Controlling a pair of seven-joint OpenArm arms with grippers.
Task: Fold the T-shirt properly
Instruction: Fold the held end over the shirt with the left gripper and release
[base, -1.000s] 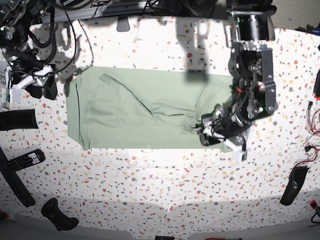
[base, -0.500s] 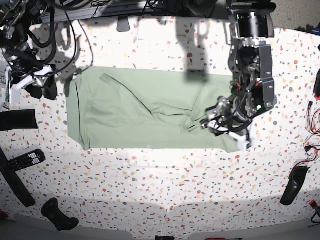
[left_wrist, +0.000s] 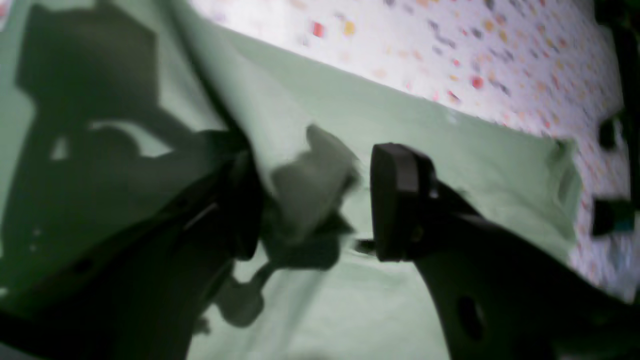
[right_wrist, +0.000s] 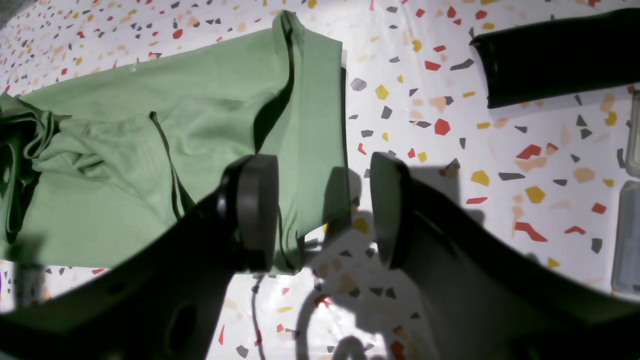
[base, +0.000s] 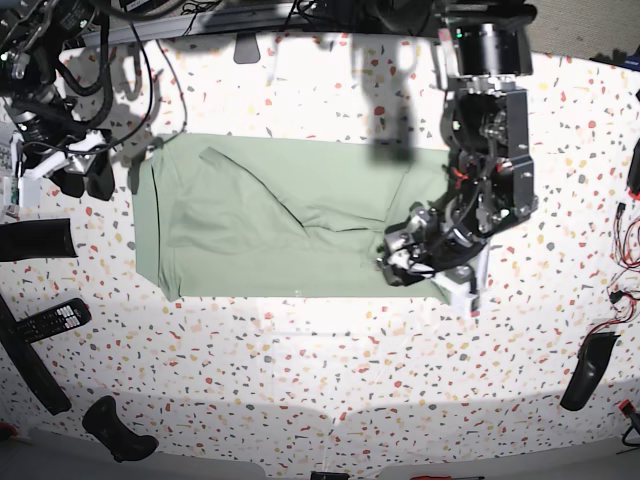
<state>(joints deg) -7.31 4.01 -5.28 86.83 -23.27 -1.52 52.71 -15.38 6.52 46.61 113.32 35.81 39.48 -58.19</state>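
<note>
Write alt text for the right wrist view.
Open gripper hovering over the edge of a green T-shirt lying on a speckled table; one finger is above the fabric, the other above bare tabletop. A black padded bar lies at the upper right.

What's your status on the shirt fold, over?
Left gripper jaws apart with a bunched fold of the T-shirt between them. Right gripper open, empty, over the shirt's edge. Nothing on the shirt.

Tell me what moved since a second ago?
The left gripper slid across the pale sage-green fabric T-shirt, towards its middle, jaws open around a raised bunch of cloth. Whether it grips is unclear. The shirt's far end, the right gripper and the speckled table stayed put.
</note>
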